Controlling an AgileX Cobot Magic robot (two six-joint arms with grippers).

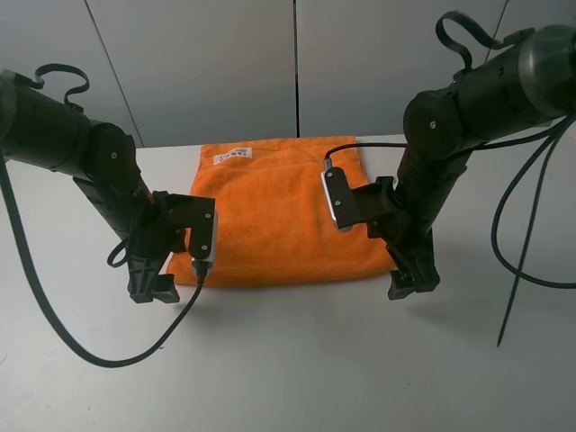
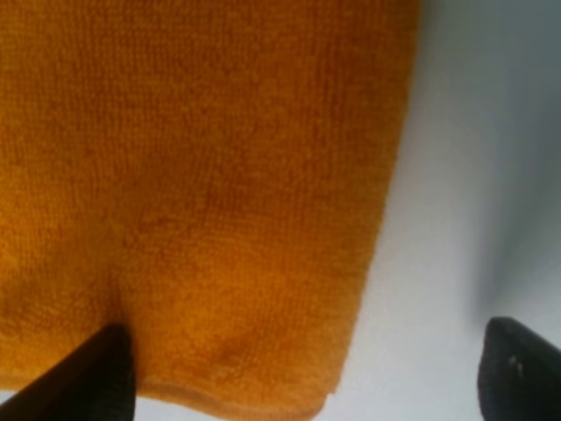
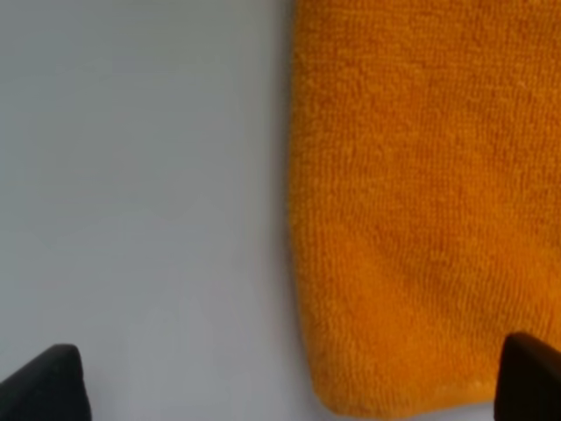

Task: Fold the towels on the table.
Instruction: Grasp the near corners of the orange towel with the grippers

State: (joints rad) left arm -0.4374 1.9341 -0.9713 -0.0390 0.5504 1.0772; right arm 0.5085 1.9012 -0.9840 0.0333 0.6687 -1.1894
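Wide-open left claw (image 1: 153,290) and right claw (image 1: 412,283) poised at the towel's (image 1: 270,216) near corners; best pinch both evenly, lift together.

The white table (image 1: 315,369) bears one flat orange towel (image 1: 270,216).

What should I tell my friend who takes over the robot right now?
Left gripper: open, straddling the towel's near left corner, holding nothing.
Right gripper: open, straddling the near right corner, holding nothing.
Towel: lies flat on the table, label at the far edge.
Done: both grippers are at the corners; nothing is gripped yet.
Left: probably shut on both corners, then fold the towel over.
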